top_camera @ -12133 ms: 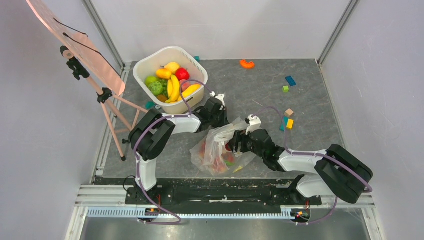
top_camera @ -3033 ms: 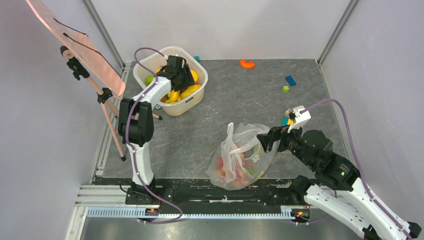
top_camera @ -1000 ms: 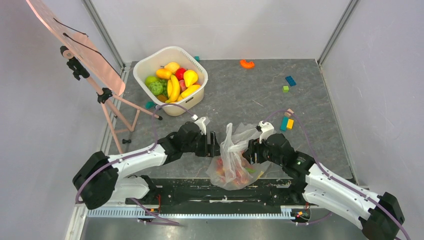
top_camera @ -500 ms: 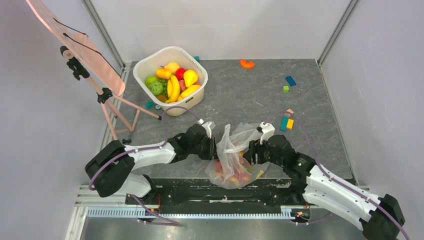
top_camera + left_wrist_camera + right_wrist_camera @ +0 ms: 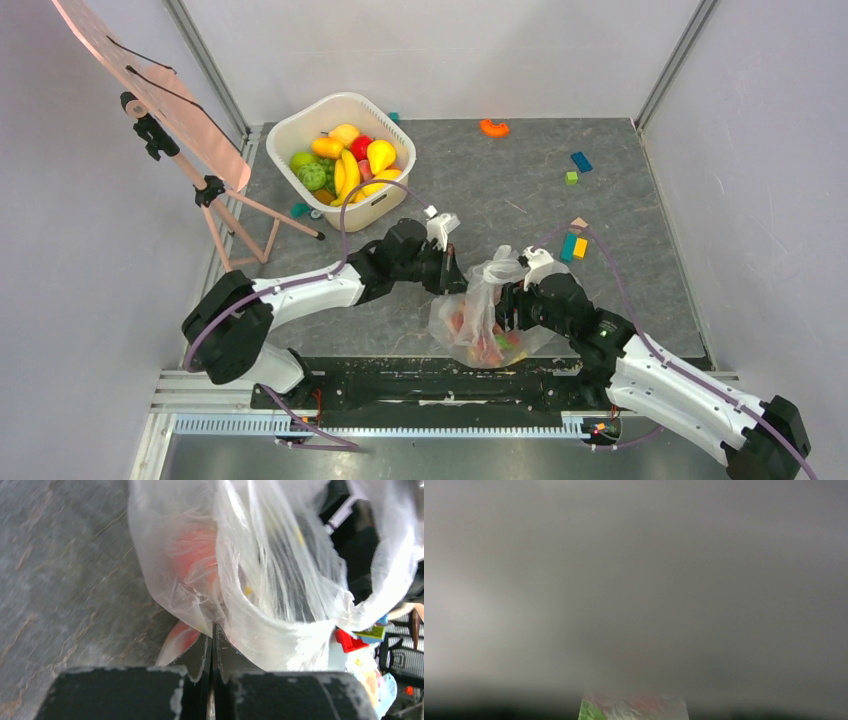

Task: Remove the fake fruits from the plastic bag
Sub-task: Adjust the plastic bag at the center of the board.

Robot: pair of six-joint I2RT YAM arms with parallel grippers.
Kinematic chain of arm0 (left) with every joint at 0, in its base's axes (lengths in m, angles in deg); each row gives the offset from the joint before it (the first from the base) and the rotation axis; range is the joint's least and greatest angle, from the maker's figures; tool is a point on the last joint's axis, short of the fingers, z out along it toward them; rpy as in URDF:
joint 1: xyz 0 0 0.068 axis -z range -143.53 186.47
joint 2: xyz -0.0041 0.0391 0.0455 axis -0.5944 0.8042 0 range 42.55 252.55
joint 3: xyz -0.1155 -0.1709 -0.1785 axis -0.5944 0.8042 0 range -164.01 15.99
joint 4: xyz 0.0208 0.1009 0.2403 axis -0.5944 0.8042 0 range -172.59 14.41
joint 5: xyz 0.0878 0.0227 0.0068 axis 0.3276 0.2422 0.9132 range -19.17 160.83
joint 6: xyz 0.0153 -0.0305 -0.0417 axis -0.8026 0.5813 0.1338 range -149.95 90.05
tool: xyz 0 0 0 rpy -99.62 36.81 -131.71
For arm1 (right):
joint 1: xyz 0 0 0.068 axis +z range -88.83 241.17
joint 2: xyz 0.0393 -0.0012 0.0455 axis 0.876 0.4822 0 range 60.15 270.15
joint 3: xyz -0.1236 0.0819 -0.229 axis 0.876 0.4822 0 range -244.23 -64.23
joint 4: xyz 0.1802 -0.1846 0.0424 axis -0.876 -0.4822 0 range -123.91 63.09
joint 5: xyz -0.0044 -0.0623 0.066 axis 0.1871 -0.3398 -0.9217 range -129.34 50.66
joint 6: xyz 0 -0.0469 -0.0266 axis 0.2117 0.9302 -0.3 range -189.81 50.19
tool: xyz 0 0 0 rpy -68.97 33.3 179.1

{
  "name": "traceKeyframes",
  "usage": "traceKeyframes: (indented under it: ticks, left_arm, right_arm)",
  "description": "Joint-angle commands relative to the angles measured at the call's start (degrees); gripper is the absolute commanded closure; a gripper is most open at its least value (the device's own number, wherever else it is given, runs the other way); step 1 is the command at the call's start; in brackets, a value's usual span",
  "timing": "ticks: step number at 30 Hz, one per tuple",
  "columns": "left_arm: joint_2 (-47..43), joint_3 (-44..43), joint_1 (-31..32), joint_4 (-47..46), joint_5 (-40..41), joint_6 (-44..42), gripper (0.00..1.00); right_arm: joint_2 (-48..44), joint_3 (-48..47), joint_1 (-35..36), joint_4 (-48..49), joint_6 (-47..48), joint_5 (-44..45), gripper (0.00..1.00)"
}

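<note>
Grey tabletop (image 5: 480,190), near edge: the plastic bag (image 5: 470,318) slumps between both arms, fake fruits (image 5: 487,345) showing red through its bottom. Left claw (image 5: 212,631) is pressed together, pinching the bag's film. Right claw (image 5: 507,300) crowds the bag's right flank; its wrist view is all blur, so I can't tell its grip. White tub (image 5: 372,210) sits far-left, coloured blocks (image 5: 574,245) right.

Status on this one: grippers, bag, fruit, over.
Left gripper shut on bag film. Right gripper against bag, jaws unreadable; right wrist view blanked by film. Fruits inside bag.
</note>
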State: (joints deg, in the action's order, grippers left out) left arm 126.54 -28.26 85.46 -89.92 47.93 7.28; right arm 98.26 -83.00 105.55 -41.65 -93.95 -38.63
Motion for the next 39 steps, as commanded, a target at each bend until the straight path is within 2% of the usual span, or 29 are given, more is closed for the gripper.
traceKeyframes:
  ticks: [1,8,14,17,22,25,32,36,39]
  left_arm:
    - [-0.98,-6.61,0.1,-1.71,-5.84,-6.59,0.98]
    - [-3.77,-12.17,0.14,0.59,-9.88,-7.55,0.98]
    - [-3.29,-11.38,0.13,1.82,-8.1,-8.56,0.98]
    - [-1.55,-9.98,0.03,0.74,-7.9,-7.67,0.98]
    - [0.8,-8.4,-0.2,-1.23,-7.03,-6.68,0.98]
    - [1.96,-8.49,-0.38,-1.62,-6.27,-6.33,0.98]
    - [3.74,-8.32,-0.74,-3.31,-7.02,-5.52,0.98]
    - [3.84,-7.96,-0.83,-3.88,-7.36,-5.33,0.98]
    - [3.9,-7.73,-0.92,-4.33,-7.82,-5.1,0.98]
  right_arm:
    - [-2.89,0.35,0.1,0.1,-1.43,3.65,0.34]
    - [-10.5,0.24,0.09,-2.38,-3.46,10.46,0.18]
    - [-13.32,0.0,0.09,-3.87,-3.94,13.41,0.16]
    - [-13.23,-0.04,0.14,-4.66,-4.58,15.82,0.17]
    - [-14.32,-0.86,0.09,-4.95,-6.79,22.1,0.31]
    - [-14.28,-1.56,0.12,-4.05,-6.83,24.51,0.35]
    - [-7.14,-4.12,0.09,-3.04,-5.33,25.2,0.45]
    - [-3.02,-4.78,0.11,-0.89,-3.64,25.97,0.45]
    - [0.06,-5.28,-0.12,1.19,-2.2,26.22,0.41]
